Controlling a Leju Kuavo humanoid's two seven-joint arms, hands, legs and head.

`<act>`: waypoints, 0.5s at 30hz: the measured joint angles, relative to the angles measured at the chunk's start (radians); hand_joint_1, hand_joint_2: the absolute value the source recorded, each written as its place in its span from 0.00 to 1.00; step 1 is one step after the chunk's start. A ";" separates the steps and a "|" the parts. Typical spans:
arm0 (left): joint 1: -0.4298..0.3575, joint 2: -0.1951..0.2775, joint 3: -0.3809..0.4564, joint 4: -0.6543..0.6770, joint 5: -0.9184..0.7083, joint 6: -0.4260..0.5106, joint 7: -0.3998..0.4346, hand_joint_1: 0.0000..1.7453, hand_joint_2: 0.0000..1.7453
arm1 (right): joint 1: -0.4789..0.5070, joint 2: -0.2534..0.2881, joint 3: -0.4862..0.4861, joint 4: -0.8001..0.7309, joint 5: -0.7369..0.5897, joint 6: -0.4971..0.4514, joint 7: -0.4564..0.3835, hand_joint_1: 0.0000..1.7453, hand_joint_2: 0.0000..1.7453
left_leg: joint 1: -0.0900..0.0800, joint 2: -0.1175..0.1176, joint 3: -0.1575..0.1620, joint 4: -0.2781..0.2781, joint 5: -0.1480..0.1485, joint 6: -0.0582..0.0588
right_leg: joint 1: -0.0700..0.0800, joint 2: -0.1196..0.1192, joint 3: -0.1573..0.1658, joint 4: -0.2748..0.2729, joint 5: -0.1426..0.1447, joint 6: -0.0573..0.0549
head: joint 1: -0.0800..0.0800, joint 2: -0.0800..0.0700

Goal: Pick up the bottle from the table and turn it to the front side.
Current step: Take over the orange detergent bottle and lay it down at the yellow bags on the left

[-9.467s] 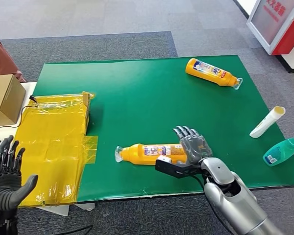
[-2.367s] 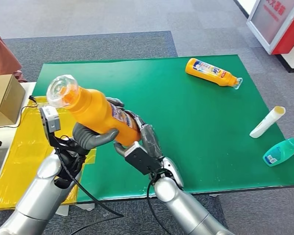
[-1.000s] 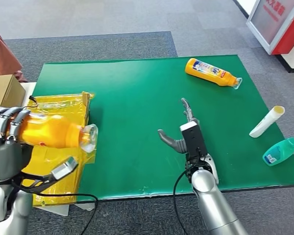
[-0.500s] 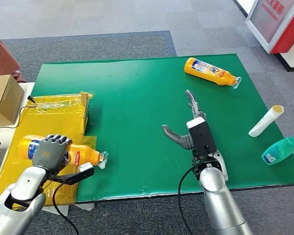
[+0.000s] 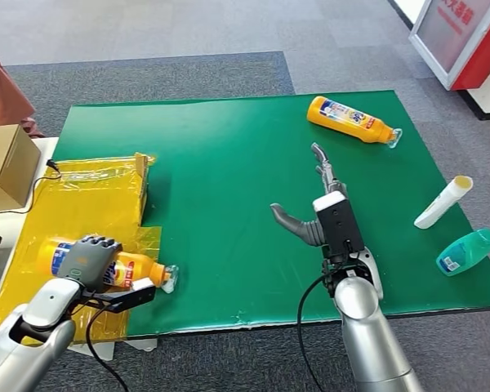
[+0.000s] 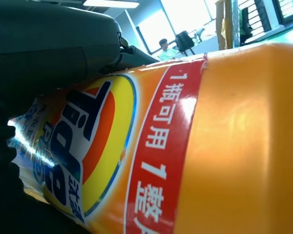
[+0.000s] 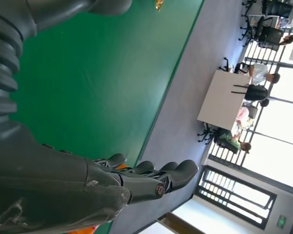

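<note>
Orange and lying on its side, the detergent bottle (image 5: 110,269) is grasped by the left robot hand (image 5: 90,260) over the yellow plastic sheet (image 5: 88,214) at the table's (image 5: 230,163) left end, its clear cap (image 5: 170,277) pointed toward the green mat (image 5: 242,204). The front label (image 6: 82,146) is seen facing up. The right robot hand (image 5: 319,216) is held released above the mat, fingers spread. To finish well, the bottle should be lowered flat, label kept uppermost, and released gently so rolling is avoided.
</note>
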 joint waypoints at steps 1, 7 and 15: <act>-0.002 0.001 -0.001 0.004 0.004 0.001 0.003 1.00 1.00 | 0.000 0.000 0.000 0.000 0.000 0.000 0.000 0.00 1.00 | 0.000 0.000 0.000 0.000 0.000 0.000 | 0.000 0.000 0.000 0.000 0.000 0.000 | 0.000 0.000; -0.010 -0.001 0.007 0.041 0.004 0.047 0.034 0.50 1.00 | 0.002 0.000 0.000 0.000 0.000 0.000 0.000 0.00 1.00 | 0.000 0.000 0.000 0.000 0.000 0.000 | 0.000 0.000 0.000 0.000 0.000 0.000 | 0.000 0.000; -0.007 -0.038 0.064 0.094 -0.048 0.139 0.068 0.00 1.00 | 0.022 0.000 0.000 0.000 -0.003 -0.004 -0.005 0.00 1.00 | 0.000 0.000 0.000 0.000 0.000 0.000 | 0.000 0.000 0.001 0.000 0.000 0.000 | 0.000 0.000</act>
